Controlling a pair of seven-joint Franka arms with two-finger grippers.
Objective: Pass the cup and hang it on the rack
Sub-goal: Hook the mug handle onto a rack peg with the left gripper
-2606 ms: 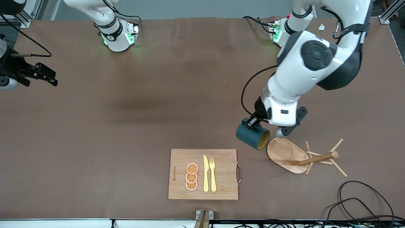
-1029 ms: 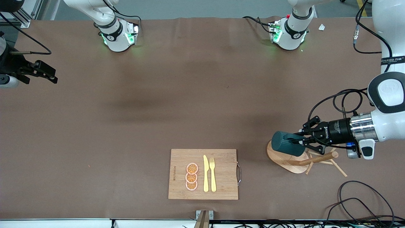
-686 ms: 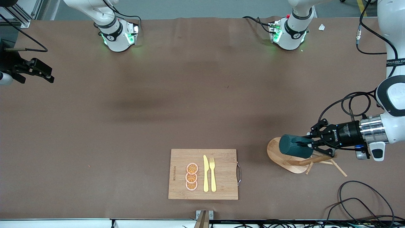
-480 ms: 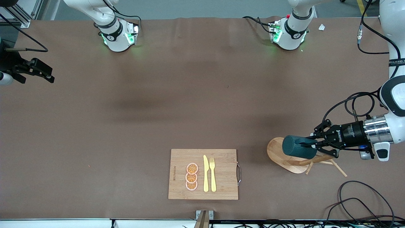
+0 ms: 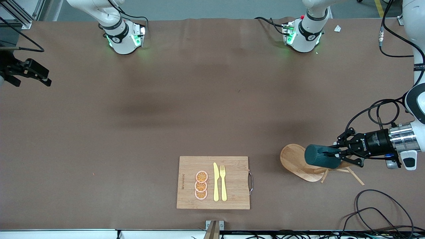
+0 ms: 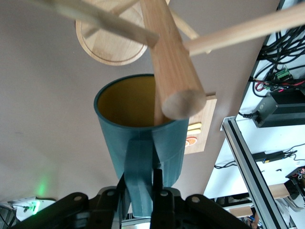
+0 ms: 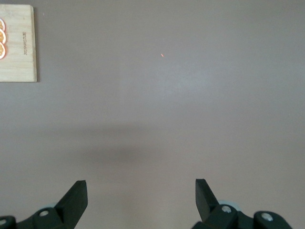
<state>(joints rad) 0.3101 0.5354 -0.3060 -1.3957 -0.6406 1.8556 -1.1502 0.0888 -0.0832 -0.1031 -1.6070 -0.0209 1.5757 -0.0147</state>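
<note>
Front view showed the left gripper (image 5: 335, 156) clamped on the cup (image 5: 321, 157) by its handle, the cup lying sideways in the air over the rack (image 5: 300, 162). Left wrist view showed the rack's post (image 6: 171, 62) across the cup's (image 6: 143, 143) open mouth (contact could not be told). The right gripper (image 7: 141, 198) waited with fingers wide apart, holding nothing, over bare table (image 7: 190, 86).

Brown-covered table (image 5: 132, 132) carries a rectangular bamboo cutting board (image 5: 232, 182) near the front camera, with the light wooden mug rack (image 5: 295, 162) beside it, toward the left arm's end.
</note>
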